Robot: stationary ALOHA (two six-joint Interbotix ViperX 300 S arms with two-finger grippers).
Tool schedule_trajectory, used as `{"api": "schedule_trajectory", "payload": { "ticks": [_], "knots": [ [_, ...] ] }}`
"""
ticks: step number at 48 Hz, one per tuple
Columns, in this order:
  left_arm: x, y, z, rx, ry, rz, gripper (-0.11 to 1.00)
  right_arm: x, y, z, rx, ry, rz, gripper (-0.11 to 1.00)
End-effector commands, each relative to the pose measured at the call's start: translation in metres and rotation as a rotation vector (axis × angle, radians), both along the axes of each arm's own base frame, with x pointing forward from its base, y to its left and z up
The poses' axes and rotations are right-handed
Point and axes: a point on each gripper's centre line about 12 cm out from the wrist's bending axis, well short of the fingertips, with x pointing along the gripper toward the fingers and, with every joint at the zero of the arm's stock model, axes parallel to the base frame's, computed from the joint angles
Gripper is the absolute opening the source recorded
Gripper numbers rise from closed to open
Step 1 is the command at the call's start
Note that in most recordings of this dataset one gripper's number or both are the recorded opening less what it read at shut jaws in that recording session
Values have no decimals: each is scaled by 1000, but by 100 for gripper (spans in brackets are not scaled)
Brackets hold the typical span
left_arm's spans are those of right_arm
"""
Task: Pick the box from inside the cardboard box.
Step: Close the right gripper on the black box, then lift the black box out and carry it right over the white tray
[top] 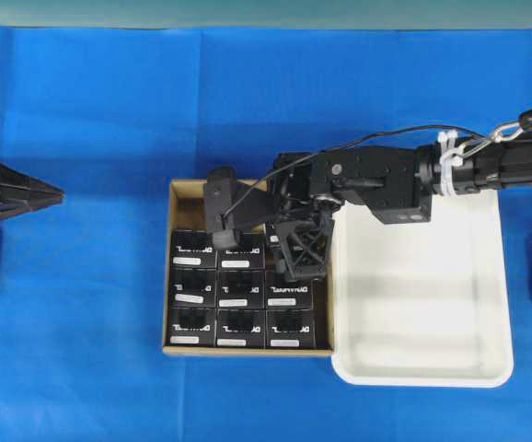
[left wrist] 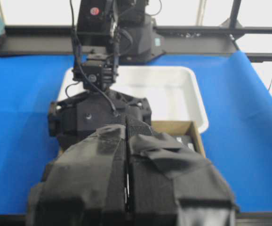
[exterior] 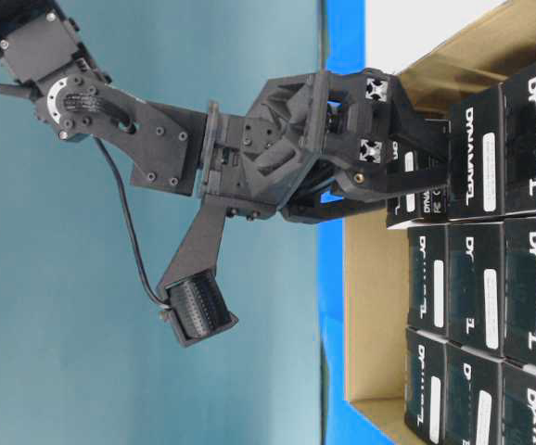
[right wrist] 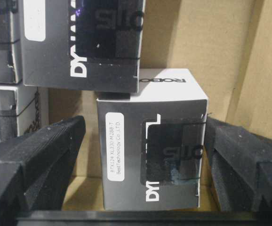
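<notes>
Now the right hand [right wrist: 145, 155] is down in the cardboard box [top: 181, 189], released wide, its fingers [right wrist: 37, 160] flanking the box [right wrist: 152, 146] at the far right corner of the grid, apart from both sides. Best, I judge: sink a little lower, centre the box, then close squarely so neighbours stay put. Left hand [left wrist: 126, 188] is parked, clenched on nothing.
</notes>
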Motion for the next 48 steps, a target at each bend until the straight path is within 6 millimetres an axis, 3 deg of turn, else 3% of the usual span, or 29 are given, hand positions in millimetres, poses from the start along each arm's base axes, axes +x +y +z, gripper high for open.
{"api": "schedule_trajectory", "payload": {
  "ticks": [1,20,25,30,35,40,48],
  "knots": [
    [2,0,11,2,-25,0,-5,2,-1,0,1,-9,-2,98],
    [2,0,12,2,-26,0,-5,1,-5,-1,0,-11,-8,95],
    [2,0,11,0,-25,0,-5,2,-4,0,0,-14,-7,83],
    [2,0,11,2,-26,1,-5,3,-4,0,-2,-25,-9,64],
    [2,0,11,2,-26,1,-5,5,-4,2,-1,-35,-15,61],
    [2,0,12,2,-26,0,-5,6,-6,8,0,-43,-24,61],
    [1,1,11,2,-26,3,-5,7,-6,36,0,-58,-22,61]
  ]
}}
